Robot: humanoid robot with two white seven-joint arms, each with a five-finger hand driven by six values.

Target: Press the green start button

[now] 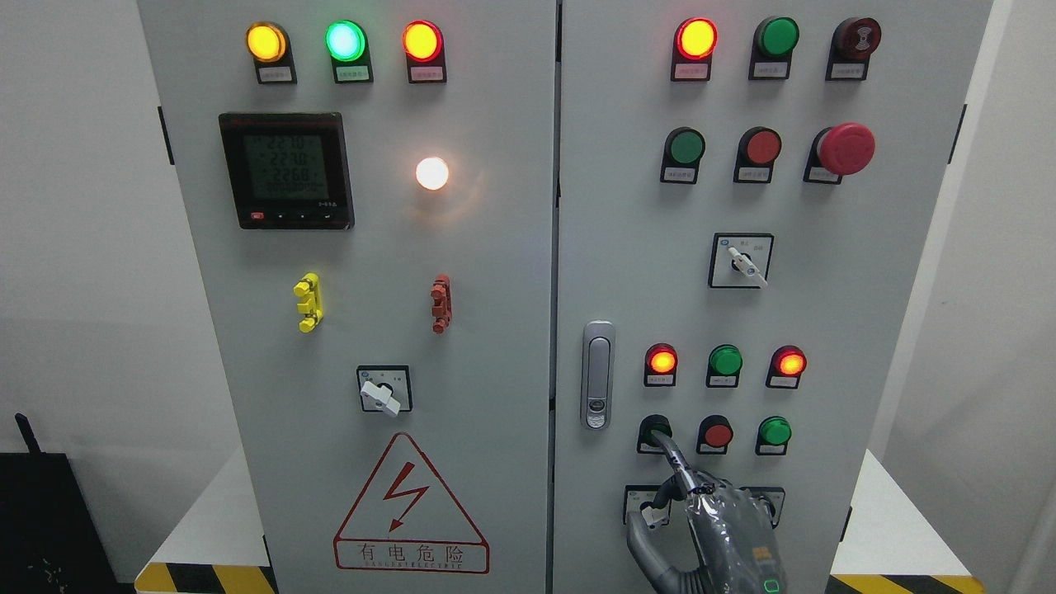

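Observation:
On the right door of the grey control cabinet [825, 313], the bottom row holds a green button [649, 425], a red button [717, 434] and another green button [775, 431]. My right hand [709, 520] rises from the bottom edge, wrapped in clear film. Its index finger [670, 452] points straight out, and the tip rests on the leftmost green button, covering part of it. The other fingers are curled in and the thumb [639, 528] sits low on the left. They hold nothing. My left arm does not show.
Above that row are lit red lamps [661, 360] and a green lamp [725, 360]. A door handle [597, 374] stands left of the buttons, with a rotary switch [741, 261] and a red mushroom stop [845, 148] higher up. The left door carries a meter [286, 171] and a hazard triangle [410, 507].

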